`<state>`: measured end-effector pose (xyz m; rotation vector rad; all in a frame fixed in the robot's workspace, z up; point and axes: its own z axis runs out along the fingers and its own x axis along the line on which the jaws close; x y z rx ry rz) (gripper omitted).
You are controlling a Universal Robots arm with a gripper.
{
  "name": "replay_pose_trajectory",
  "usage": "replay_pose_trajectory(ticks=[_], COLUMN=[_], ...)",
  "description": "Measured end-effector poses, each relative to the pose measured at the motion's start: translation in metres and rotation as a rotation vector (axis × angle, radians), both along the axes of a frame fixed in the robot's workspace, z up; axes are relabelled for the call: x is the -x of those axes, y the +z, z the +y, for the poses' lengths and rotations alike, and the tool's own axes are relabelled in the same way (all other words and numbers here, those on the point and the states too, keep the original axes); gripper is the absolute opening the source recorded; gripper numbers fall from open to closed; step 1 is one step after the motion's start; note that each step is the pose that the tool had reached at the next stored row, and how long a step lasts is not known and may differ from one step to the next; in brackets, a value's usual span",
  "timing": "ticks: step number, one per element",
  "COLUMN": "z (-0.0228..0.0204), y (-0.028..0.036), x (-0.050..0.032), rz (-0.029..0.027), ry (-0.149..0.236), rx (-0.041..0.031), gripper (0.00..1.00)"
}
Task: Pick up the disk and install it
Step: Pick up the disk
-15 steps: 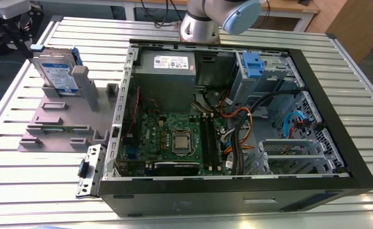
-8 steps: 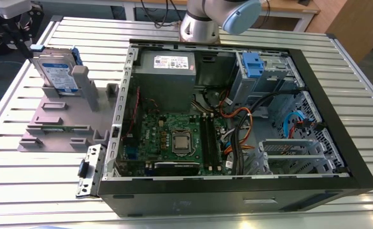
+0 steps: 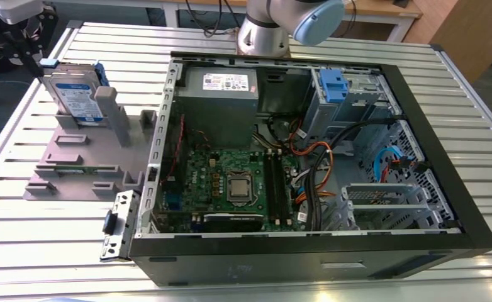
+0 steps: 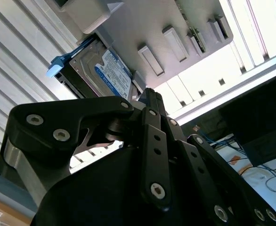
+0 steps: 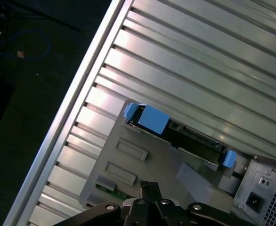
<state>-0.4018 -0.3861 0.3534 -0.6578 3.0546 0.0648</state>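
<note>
The disk [image 3: 74, 94], a silver-grey drive with a white-and-blue label in a bright blue bracket, stands on edge in a grey holder [image 3: 78, 157] at the exterior view's left, beside the open computer case. In the second wrist view the disk's label [image 4: 112, 73] faces me, and in the first wrist view the disk [image 5: 190, 136] shows edge-on with its blue bracket at both ends. My gripper [image 3: 24, 38] hangs above and slightly left of the disk, apart from it. Its black fingers [image 4: 150, 101] are shut together with nothing between them. The gripper [image 5: 146, 188] sits over the holder [image 5: 142, 160].
The open computer case [image 3: 472, 207] fills the middle and right of the slatted metal table [image 3: 27, 207]. It holds a motherboard [image 3: 229, 182], a power supply [image 3: 221, 82] and a drive bay with a blue latch [image 3: 334, 85]. The arm's base [image 3: 263, 31] stands behind the case.
</note>
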Motion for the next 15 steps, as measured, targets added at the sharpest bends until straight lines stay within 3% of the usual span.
replay_pose_trajectory(ticks=[15], z=[0.0000], y=[0.0000], x=[0.0000], rz=[0.0000], ry=[0.047], rx=[0.0000], gripper=[0.11])
